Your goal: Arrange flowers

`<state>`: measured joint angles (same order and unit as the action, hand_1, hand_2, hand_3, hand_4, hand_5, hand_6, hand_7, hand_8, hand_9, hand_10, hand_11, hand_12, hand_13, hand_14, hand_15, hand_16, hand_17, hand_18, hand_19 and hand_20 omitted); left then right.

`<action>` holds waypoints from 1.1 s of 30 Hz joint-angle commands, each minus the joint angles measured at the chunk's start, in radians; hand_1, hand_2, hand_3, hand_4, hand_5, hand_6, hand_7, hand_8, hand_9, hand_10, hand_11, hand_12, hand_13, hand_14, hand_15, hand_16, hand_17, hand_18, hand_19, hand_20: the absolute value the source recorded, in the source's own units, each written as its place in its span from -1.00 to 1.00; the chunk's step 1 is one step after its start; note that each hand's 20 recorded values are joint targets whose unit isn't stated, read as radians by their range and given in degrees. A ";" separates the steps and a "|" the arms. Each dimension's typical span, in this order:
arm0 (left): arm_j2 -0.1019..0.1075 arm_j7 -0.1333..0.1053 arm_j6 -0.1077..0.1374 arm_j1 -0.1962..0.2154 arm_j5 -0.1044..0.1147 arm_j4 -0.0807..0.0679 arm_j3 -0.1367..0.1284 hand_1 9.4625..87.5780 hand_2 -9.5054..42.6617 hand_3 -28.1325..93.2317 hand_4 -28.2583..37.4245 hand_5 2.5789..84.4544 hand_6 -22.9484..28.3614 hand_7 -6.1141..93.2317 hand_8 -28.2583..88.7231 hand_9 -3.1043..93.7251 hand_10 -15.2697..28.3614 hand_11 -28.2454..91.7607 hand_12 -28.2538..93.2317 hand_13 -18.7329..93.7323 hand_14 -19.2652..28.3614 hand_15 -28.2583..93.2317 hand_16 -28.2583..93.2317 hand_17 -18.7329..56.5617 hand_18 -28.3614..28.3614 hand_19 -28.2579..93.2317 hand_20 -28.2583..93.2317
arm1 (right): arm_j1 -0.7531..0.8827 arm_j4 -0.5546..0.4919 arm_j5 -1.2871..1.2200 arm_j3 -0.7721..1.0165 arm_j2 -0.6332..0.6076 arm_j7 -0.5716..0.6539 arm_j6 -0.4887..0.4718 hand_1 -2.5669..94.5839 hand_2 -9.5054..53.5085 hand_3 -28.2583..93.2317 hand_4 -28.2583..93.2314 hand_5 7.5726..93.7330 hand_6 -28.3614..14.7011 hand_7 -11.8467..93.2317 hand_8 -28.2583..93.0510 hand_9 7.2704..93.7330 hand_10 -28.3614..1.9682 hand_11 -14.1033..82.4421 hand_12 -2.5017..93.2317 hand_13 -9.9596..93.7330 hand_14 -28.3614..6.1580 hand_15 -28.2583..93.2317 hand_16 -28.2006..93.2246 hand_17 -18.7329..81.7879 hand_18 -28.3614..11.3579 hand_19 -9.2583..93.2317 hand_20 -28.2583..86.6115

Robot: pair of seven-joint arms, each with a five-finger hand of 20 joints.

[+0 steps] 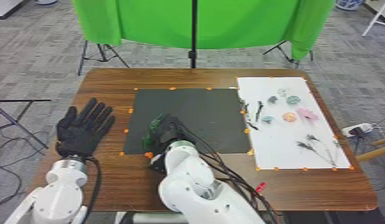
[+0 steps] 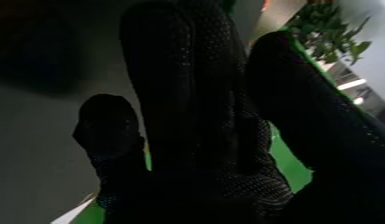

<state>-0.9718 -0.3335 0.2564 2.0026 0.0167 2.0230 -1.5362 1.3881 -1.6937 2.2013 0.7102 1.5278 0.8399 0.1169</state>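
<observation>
Right hand (image 1: 173,131) mid-frame in head view, over lower part of dark mat (image 1: 193,107) — fingers straight in right wrist view, some side by side, others set apart. Dark green sprig (image 1: 155,131) right at its left edge; cannot tell whether the fingers pinch it. Leafy foliage (image 2: 326,32) beyond the fingers in right wrist view.

Left hand (image 1: 82,127) at left of frame, over tabletop (image 1: 162,78) edge, fingers spread and straight.

White sheet (image 1: 259,86) right of the mat, flowers lying on it: pink flower (image 1: 307,114), peach flower (image 1: 289,117) and teal flower (image 1: 267,119) in a rough row, green flower (image 1: 292,100) above them. Thin dark stems (image 1: 259,111) near sheet's left edge, feathery sprigs (image 1: 306,146) lower on it. Orange tape bits along mat and sheet edges. Small red item (image 1: 260,187) bottom right of centre — green cloth (image 1: 153,22) across top.
</observation>
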 commanded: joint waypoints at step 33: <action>-0.041 -0.044 -0.034 0.068 0.020 0.016 -0.016 -0.61 -0.06 0.76 -1.00 0.11 0.28 -0.72 -0.66 -0.10 0.42 -0.23 -0.39 -0.12 0.46 -0.08 -0.63 -0.63 0.48 0.01 -0.34 | 0.009 -0.061 -0.175 0.077 -0.023 -0.085 -0.428 -0.34 -0.52 0.78 -0.80 0.17 0.01 -0.65 -0.71 0.69 -0.39 0.01 -0.44 0.66 -0.16 0.53 -0.08 0.28 -0.83 1.00 0.32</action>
<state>-1.0042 -0.3785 0.2356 2.0499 0.0326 2.0401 -1.5512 1.3939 -1.7589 2.0260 0.7898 1.5016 0.7230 -0.3095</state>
